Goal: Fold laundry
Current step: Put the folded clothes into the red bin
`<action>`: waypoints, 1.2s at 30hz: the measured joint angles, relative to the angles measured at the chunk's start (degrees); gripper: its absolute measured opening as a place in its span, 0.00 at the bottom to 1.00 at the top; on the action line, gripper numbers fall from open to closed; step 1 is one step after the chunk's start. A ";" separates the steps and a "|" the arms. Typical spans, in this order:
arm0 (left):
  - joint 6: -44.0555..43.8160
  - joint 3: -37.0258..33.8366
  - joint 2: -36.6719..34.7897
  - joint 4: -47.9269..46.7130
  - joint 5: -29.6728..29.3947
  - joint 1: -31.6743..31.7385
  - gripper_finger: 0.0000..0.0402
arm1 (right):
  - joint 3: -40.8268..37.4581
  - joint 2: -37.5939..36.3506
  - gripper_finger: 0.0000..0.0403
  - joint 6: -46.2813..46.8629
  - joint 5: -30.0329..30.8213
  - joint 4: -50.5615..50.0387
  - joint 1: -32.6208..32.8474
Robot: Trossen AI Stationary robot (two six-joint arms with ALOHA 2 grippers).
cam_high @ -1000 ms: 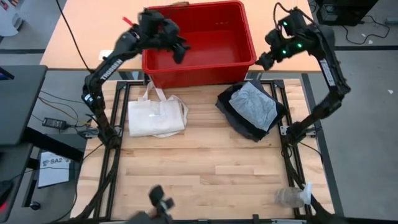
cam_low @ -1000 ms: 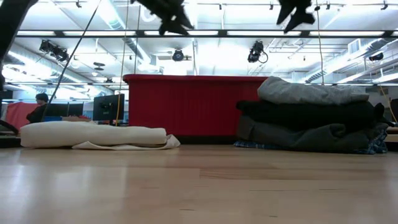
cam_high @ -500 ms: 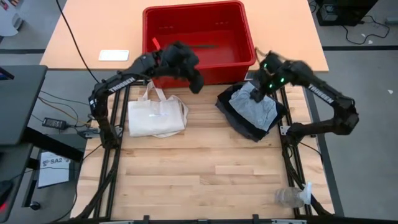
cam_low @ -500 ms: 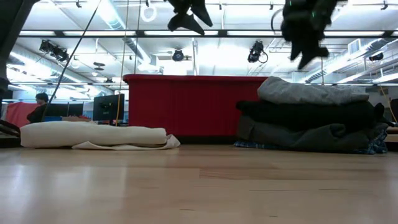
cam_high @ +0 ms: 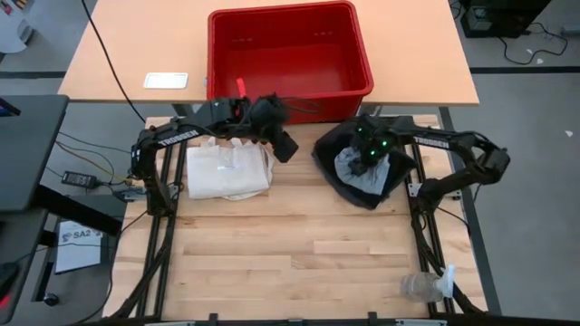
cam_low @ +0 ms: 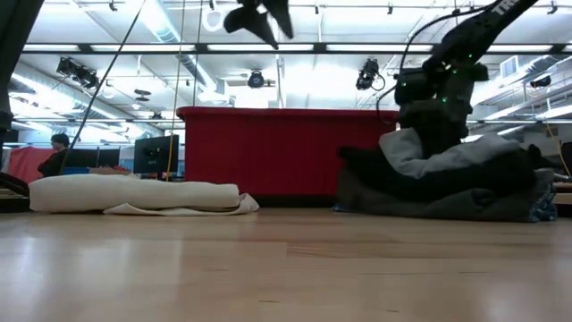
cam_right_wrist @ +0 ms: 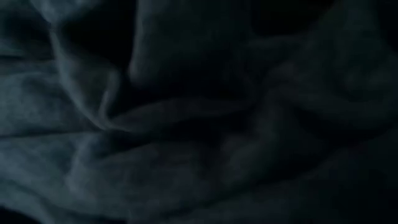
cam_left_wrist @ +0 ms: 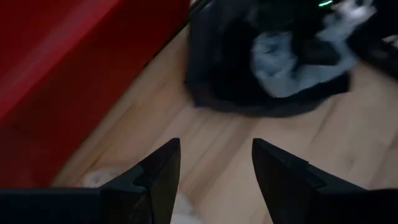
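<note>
Open lab hall: ceiling strip lights (cam_low: 268,46), distant monitor (cam_low: 156,152)

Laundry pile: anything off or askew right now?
The laundry pile is rumpled: the right gripper is pressed into its top, bunching the light grey T-shirt. A clear plastic bottle lies on its side at the table's near right corner. Nothing spilled.

Right gripper (cam_high: 367,156) on laundry pile (cam_high: 362,186), left gripper (cam_high: 286,150) beside tote bag (cam_high: 227,172)
</note>
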 joint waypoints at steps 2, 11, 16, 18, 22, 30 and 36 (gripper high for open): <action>-1.76 0.00 0.00 -2.99 -1.05 0.10 0.51 | 0.13 1.01 0.57 1.70 -0.49 1.27 2.62; -0.62 0.00 -0.02 -11.76 -1.42 1.31 0.51 | 3.57 1.97 0.57 17.97 -4.80 15.01 16.42; 4.91 0.00 -0.02 -12.04 -0.83 0.12 0.51 | 4.80 2.06 0.57 25.45 -3.62 21.37 22.70; 7.50 0.00 -0.02 -11.71 1.80 -0.20 0.51 | 5.38 1.03 0.57 27.08 -2.08 21.66 23.73; 9.13 -2.50 -0.13 -6.83 9.17 0.27 0.51 | 6.05 -2.97 0.58 28.25 -0.04 21.20 23.76; 0.97 -12.08 -0.17 2.57 13.53 0.52 0.57 | 6.62 -14.25 0.72 24.46 2.00 11.68 19.12; -8.49 -23.68 -0.13 16.20 21.82 -1.02 0.80 | 6.65 -20.66 0.89 16.18 9.64 -1.49 14.50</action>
